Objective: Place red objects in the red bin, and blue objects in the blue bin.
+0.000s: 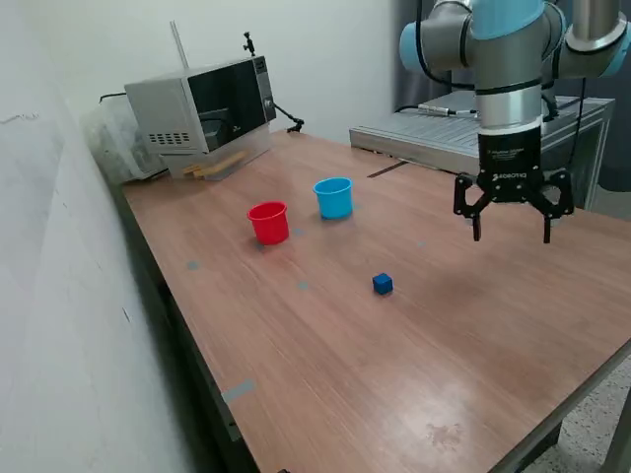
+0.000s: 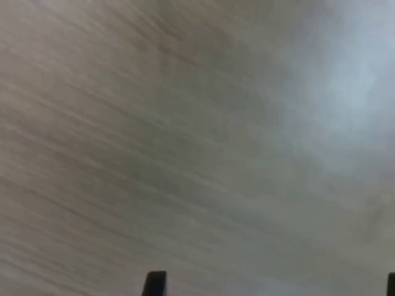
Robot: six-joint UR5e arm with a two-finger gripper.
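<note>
On the exterior view's left a silver microwave [image 1: 202, 113] sits at the far corner of the wooden table [image 1: 325, 374]. Next come the red cup [image 1: 268, 222] and, just beside it, the light blue cup [image 1: 334, 197], both upright with mouths facing up. One dark blue cube [image 1: 383, 284] rests nearer the front, well apart from the cups; it has no long axis. Furthest right, the gripper [image 1: 513, 232] hangs above bare tabletop, fingers spread wide, holding nothing. The wrist view shows only blurred wood grain.
</note>
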